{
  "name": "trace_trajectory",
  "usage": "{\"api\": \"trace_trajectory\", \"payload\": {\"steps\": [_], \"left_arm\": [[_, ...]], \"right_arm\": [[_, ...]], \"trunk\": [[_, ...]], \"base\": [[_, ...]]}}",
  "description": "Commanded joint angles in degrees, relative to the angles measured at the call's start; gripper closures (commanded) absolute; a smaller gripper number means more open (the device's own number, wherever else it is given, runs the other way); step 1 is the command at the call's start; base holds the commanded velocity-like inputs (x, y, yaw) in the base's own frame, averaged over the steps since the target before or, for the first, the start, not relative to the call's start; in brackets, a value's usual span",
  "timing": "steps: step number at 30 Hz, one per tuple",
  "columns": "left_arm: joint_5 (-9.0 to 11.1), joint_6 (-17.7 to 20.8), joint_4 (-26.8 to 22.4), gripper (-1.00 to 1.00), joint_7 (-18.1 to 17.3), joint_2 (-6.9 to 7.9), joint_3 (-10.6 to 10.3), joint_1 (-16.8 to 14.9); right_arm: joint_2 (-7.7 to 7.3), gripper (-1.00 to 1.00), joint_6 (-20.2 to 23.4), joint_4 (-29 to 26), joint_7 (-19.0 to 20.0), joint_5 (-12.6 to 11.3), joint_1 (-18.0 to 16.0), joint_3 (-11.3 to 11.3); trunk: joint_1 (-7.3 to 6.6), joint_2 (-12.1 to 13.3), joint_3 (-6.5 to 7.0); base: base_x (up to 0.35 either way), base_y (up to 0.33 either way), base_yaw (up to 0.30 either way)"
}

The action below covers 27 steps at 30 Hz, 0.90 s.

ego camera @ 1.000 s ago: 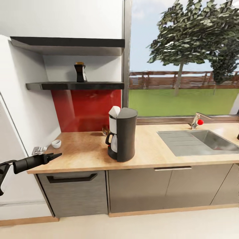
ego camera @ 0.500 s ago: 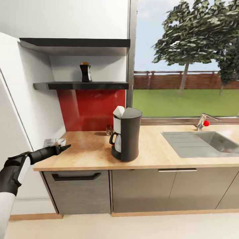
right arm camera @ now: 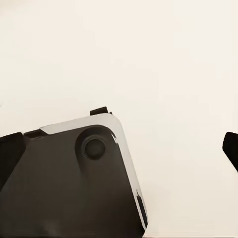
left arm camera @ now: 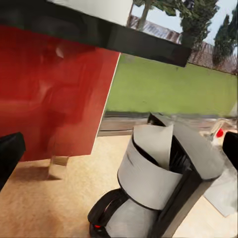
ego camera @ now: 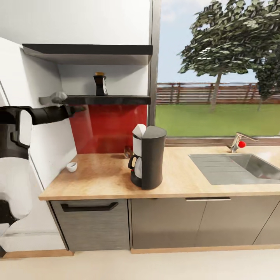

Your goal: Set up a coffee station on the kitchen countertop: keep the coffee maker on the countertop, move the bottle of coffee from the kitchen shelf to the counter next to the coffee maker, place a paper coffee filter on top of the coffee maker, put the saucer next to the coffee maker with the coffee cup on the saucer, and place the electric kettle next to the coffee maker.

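So the left gripper point(ego camera: 77, 109) is up at the height of the kitchen shelf point(ego camera: 109, 100), sitting just under its front edge and off to the left of the bottle of coffee point(ego camera: 100, 84); the bottle stands upright on the lower board, well apart from the gripper. Can't tell from these shots whether the left jaws are spread or pressed together; the head view only gives a dark tip and the wrist view shows dark finger edges at the frame sides and nothing between them; same story for the right jaws, no way to call it.

My take on doing this step right: the gripper looks too low, so lift it above the board before sliding in, otherwise it'll bump the shelf edge; come at the bottle from the side and grab the narrower body below the orange cap, since it flares upward; keep it upright on the way down and set it on the table point(ego camera: 101, 182) just beside the coffee maker point(ego camera: 149, 157).

Counting: two black shelves stacked; one bottle; one coffee maker with a white paper filter point(left arm camera: 153, 144) already poking out of its top; one coffee cup point(ego camera: 71, 167) near the left end of the table; one sink point(ego camera: 241, 165) with one tap point(ego camera: 237, 142).
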Motion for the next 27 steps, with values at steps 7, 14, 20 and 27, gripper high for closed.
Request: {"api": "trace_trajectory", "payload": {"steps": [7, 14, 20, 27], "left_arm": [[0.5, 1.5, 22.1, -1.0, 1.6, -0.27, -0.2, -21.1], [0.3, 1.0, 25.7, -1.0, 12.6, -3.27, -0.2, -29.9], [0.3, -9.0, 25.7, -1.0, 24.9, -5.68, -3.0, -29.6], [0.3, -19.2, 26.4, -1.0, 32.8, -8.55, -12.0, -29.3]], "right_arm": [[0.03, -1.0, -0.2, 0.1, 0.2, -0.3, 0.0, 0.2], [0.03, -1.0, -0.2, 0.1, 0.1, -0.3, 0.0, 0.1], [0.01, -1.0, -0.3, 0.1, 0.1, -0.3, 0.0, 0.1], [-0.05, -1.0, -0.3, 0.1, 0.1, -0.3, 0.0, 0.1]], "trunk": [[-0.01, -0.1, -0.02], [-0.01, -0.1, -0.02], [-0.01, -0.1, -0.02], [-0.01, -0.1, -0.02]], "base": [[0.0, 0.0, 0.0], [0.0, 0.0, 0.0], [0.0, 0.0, 0.0], [0.0, 0.0, 0.0]]}}
